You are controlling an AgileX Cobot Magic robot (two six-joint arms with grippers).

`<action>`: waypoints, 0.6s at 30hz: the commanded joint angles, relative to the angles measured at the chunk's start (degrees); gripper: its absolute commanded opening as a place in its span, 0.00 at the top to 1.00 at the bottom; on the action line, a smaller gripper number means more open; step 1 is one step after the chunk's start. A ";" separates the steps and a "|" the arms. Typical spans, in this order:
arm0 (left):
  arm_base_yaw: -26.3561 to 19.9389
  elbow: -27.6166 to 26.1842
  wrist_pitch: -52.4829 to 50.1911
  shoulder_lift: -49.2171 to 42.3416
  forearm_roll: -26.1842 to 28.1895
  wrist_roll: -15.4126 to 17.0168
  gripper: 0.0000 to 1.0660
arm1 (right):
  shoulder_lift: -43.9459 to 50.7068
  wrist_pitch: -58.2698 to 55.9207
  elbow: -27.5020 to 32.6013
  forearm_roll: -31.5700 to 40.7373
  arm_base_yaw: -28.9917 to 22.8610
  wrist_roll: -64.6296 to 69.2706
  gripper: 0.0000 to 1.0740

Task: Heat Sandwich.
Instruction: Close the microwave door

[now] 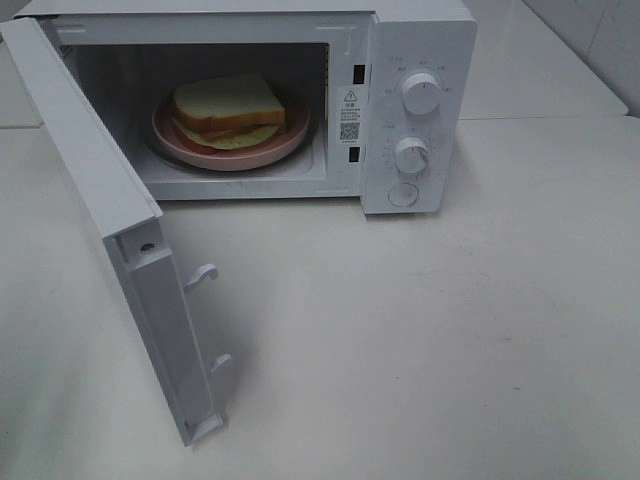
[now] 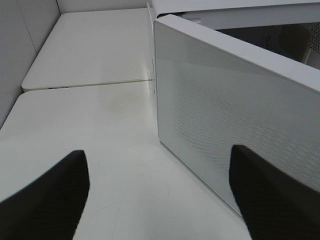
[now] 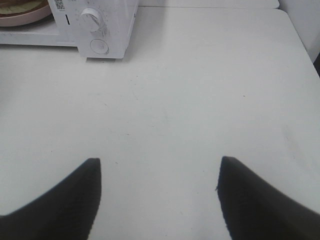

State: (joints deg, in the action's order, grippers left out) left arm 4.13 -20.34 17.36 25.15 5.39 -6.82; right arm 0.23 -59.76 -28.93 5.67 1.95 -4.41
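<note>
The sandwich [image 1: 228, 108] lies on a round pink plate [image 1: 230, 148] inside the white microwave [image 1: 420, 60], whose door [image 1: 100, 190] stands wide open toward the front left. In the left wrist view my left gripper [image 2: 159, 192] is open and empty, close to the outer face of the door [image 2: 225, 115]. My right gripper [image 3: 159, 197] is open and empty above bare table, well back from the microwave's control panel [image 3: 100, 25]. The plate's edge [image 3: 22, 17] shows in a corner of the right wrist view. Neither gripper appears in the exterior high view.
Two white knobs [image 1: 421, 92] and a round button [image 1: 402, 194] sit on the microwave's right panel. The door's latch hooks [image 1: 203, 274] stick out to the right. A seam between two white tabletops [image 2: 85, 85] runs behind the door.
</note>
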 commanded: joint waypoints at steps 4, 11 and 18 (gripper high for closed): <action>0.97 1.32 -5.27 4.58 0.29 0.06 0.34 | 1.49 0.23 0.11 -0.11 -0.11 -0.06 0.40; 3.67 3.09 -8.94 7.51 -0.11 0.06 0.46 | 1.49 0.23 0.11 -0.11 -0.11 -0.06 0.40; 3.78 3.15 -15.64 13.24 -0.40 0.34 0.71 | 1.49 0.23 0.11 -0.23 -0.11 0.46 0.40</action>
State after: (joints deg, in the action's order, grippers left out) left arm 7.56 -17.42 4.47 37.30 5.04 -6.82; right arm 0.23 -59.76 -28.93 5.67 1.95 -4.35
